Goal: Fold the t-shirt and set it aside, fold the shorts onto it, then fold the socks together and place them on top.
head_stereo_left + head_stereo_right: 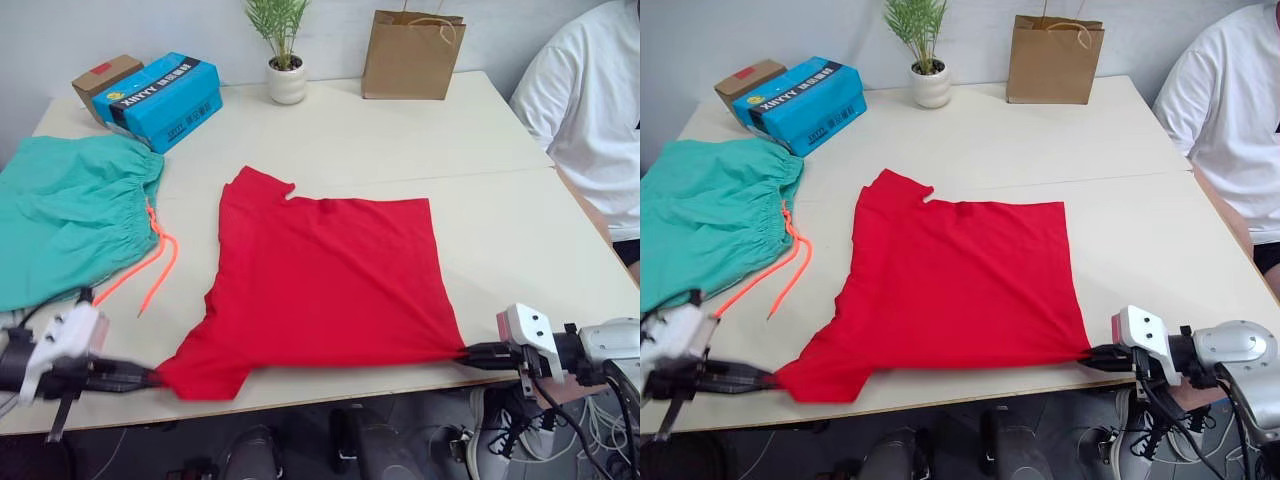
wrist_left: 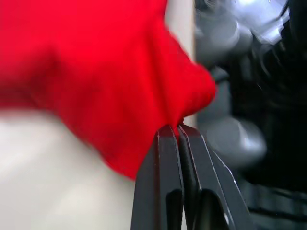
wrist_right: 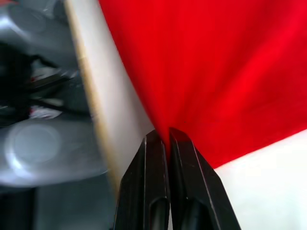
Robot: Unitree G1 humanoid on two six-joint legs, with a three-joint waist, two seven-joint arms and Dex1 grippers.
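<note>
A: Left gripper (image 1: pixel 152 377) and right gripper (image 1: pixel 462 352): we see both clenched on the t-shirt (image 1: pixel 325 275), red, stretched flat between them.

B: Beyond them we note a paper bag (image 1: pixel 411 55), contents hidden.

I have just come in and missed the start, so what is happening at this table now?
The robot is working on the t-shirt, which lies spread on the table. The left gripper pinches one near corner and the right gripper pinches the other, both at the near table edge. No fold is made yet. The shorts wait at the left. A person sits at the right, not touching anything.
</note>
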